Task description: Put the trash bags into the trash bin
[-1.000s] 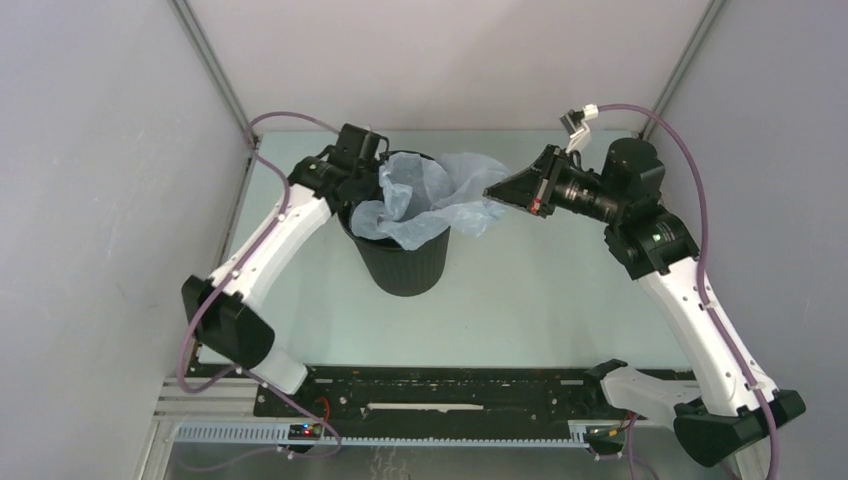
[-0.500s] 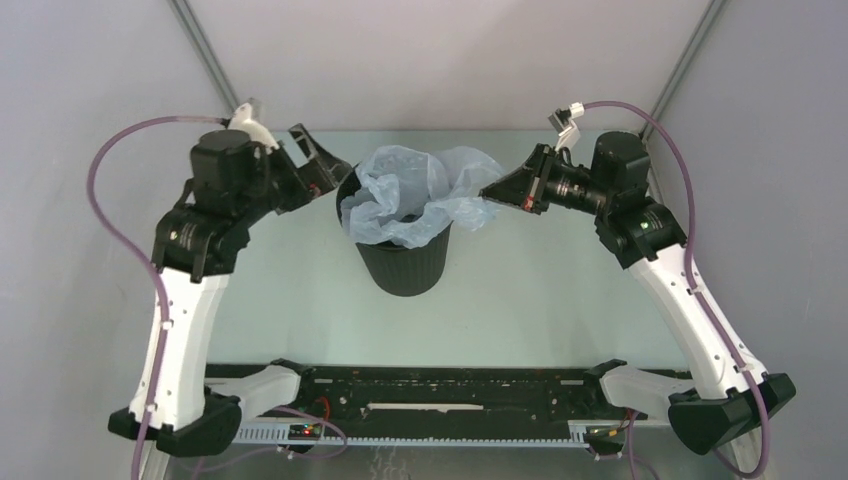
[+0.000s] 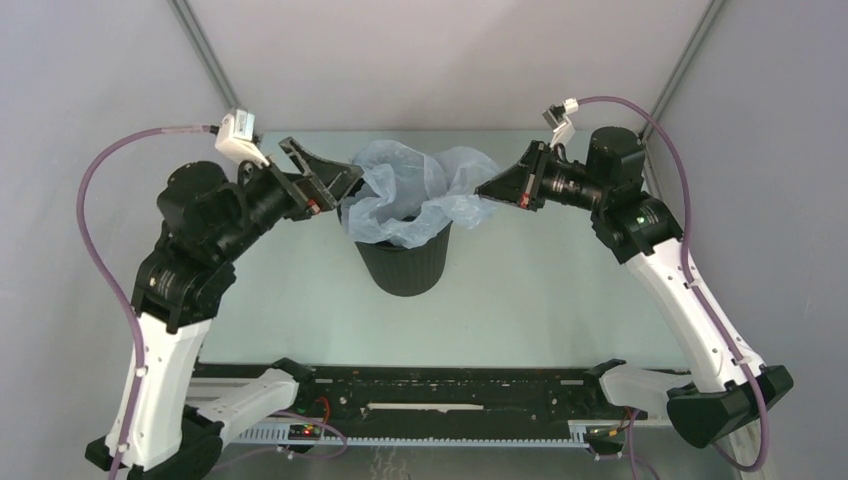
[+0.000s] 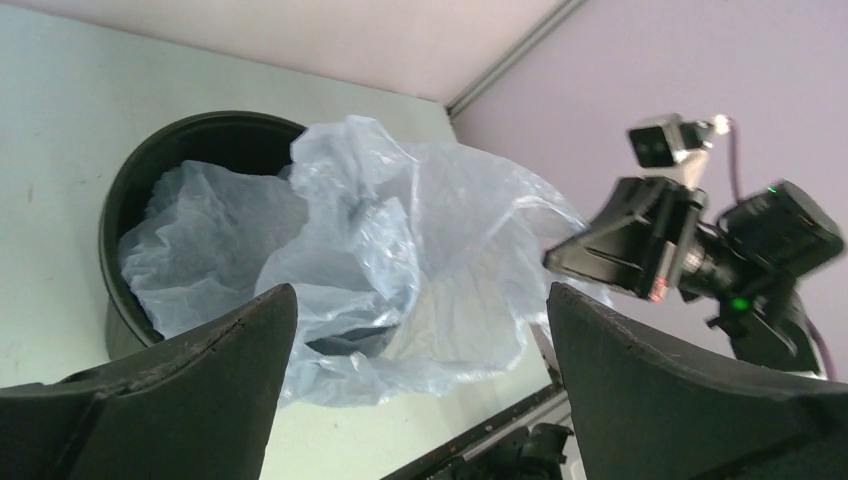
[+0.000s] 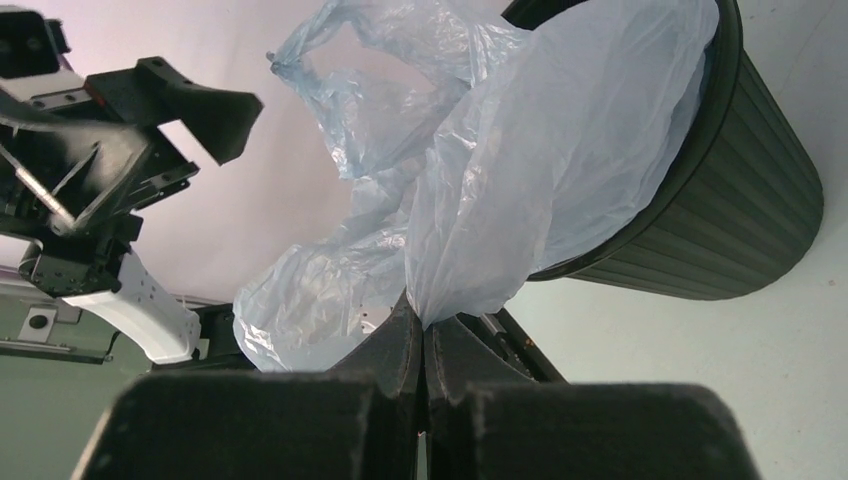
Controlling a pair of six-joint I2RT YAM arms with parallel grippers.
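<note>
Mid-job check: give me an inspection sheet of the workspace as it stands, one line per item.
Surface: pale table, the bin stands on it.
Job's things: trash bag partly inside the trash bin, the rest bunched above the rim.
Clutter: nothing seen.
Grippers: left gripper open, beside the bin's rim, holding nothing; right gripper shut on the bag's edge.
Cables: purple cables loop off both arms, away from the bin.
Surroundings: grey walls; black rail at the near edge.

Table [image 3: 540, 290]: pale green matte top. Back wall [image 3: 440, 60]: plain white panel. Left wall [image 3: 80, 150] and right wall [image 3: 780, 150]: plain grey panels. Slanted metal struts at both rear corners, left strut [image 3: 210, 60], right strut [image 3: 690, 60]. Black rail [image 3: 450, 385] along the table's near edge; white slotted duct [image 3: 440, 432] just beside it, nearer the camera
</note>
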